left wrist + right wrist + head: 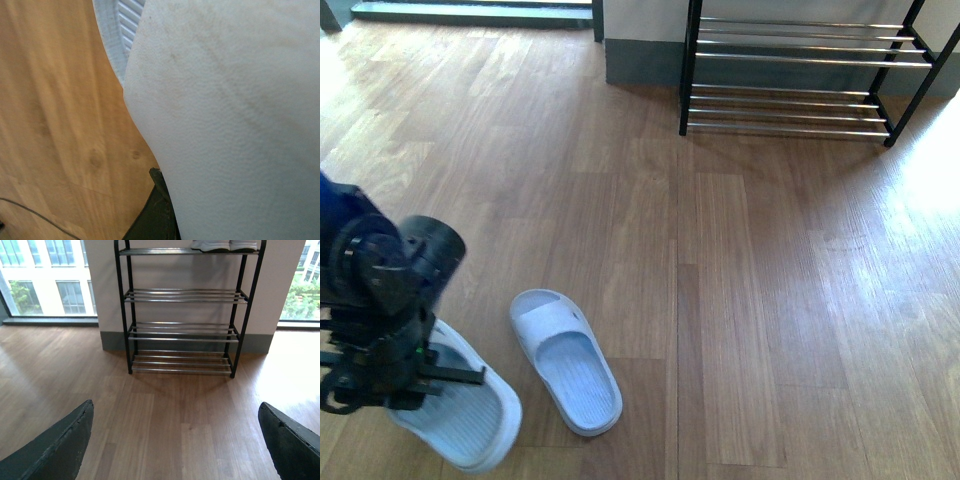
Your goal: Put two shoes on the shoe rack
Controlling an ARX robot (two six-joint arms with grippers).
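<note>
Shoe rack: the shoe rack stands against the far wall on the wooden floor. Its lower chrome bars are bare, and the white soles of sneakers show on its top tier.
First slide: a pale blue first slide lies on the floor well apart from the shoe rack, towards the robot and left of it, partly under the left arm.
Second slide: the second slide lies just beside the first, slightly nearer the shoe rack, with nothing touching it.
Left gripper: the left gripper is down on the first slide. Its wrist view is filled by the strap, with one dark finger at the strap's edge. The jaws are clamped on it.
Right gripper: the right gripper faces the shoe rack from well back, jaws spread wide and holding nothing.
Risk: the soft strap could fold or slip out of a shallow pinch on lifting, dropping the slide short of the shoe rack. Once on the bars, a badly turned slide might tip between them.
</note>
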